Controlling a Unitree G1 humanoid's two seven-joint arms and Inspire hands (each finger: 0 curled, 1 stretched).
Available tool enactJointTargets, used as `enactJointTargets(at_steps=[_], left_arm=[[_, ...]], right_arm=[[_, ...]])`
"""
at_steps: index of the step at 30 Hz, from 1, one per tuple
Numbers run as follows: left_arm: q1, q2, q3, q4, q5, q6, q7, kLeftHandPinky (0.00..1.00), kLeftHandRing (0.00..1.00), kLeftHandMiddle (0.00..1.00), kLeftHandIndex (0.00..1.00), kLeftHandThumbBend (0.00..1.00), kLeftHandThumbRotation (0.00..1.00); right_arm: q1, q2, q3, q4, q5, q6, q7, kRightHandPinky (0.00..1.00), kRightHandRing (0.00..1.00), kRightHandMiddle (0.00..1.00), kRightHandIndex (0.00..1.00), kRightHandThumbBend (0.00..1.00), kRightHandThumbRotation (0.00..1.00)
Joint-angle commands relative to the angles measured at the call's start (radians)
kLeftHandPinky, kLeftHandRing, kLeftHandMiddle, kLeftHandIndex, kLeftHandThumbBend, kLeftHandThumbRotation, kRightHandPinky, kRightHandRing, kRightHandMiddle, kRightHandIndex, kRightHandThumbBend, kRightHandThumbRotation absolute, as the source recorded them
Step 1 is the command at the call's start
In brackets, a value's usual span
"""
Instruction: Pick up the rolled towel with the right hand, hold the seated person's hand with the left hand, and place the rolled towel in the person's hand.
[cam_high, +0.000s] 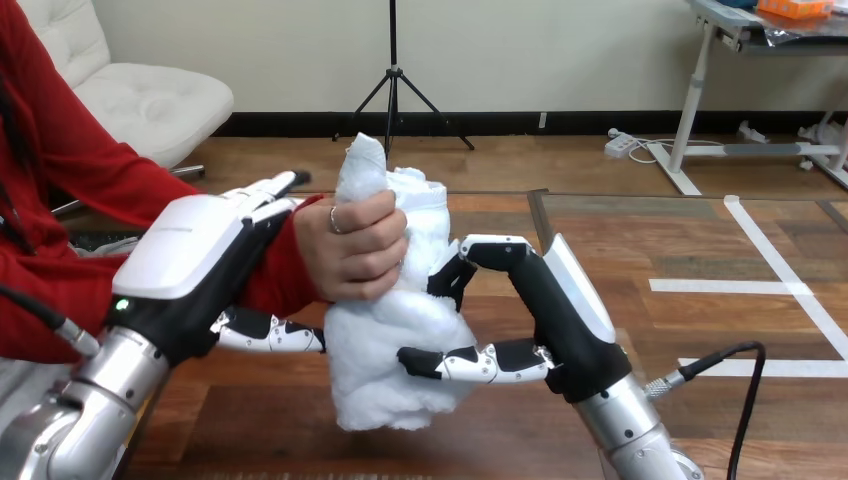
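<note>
The rolled towel (390, 350) stands upright in the air over the bench (250, 425), its upper half wrapped by the person's hand (355, 245), whose fingers are closed round it from the left. My right robot hand (560, 320) is clamped on the same towel from the other side, with the thumb pressed into the lower bulge and a bent finger touching it higher up, so both of us have hold of it. My left robot hand (190, 250) brackets the person's wrist (290, 275), fingers lying over the top of the red sleeve and thumb reaching under it, which I read as a loose, open framing rather than a clasp. I judge the task to be at its last step: the towel is in the person's hand, and only my own hold on it remains to be given up. The next move calls for spreading my right fingers gently and drawing them away to the right without dragging the soft cloth along, while my left robot hand stays open around the wrist.
</note>
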Motion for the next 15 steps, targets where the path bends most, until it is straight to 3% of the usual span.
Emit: enactJointTargets(at_steps=[1,15], left_arm=[[-0.013,-0.027,0.016,-0.07,-0.011,-0.004,0.017,0.99,0.99,1.0,1.0,1.0,0.42],[0.019,-0.043,0.013,-0.064,-0.002,-0.008,0.034,1.0,1.0,1.0,1.0,1.0,0.49]], right_arm=[[-0.029,0.029,-0.038,-0.004,0.055,0.004,0.03,0.59,0.67,0.72,0.77,0.89,0.34],[-0.002,0.024,-0.063,0.001,0.101,0.021,0.106,0.6,0.67,0.72,0.77,0.87,0.34]])
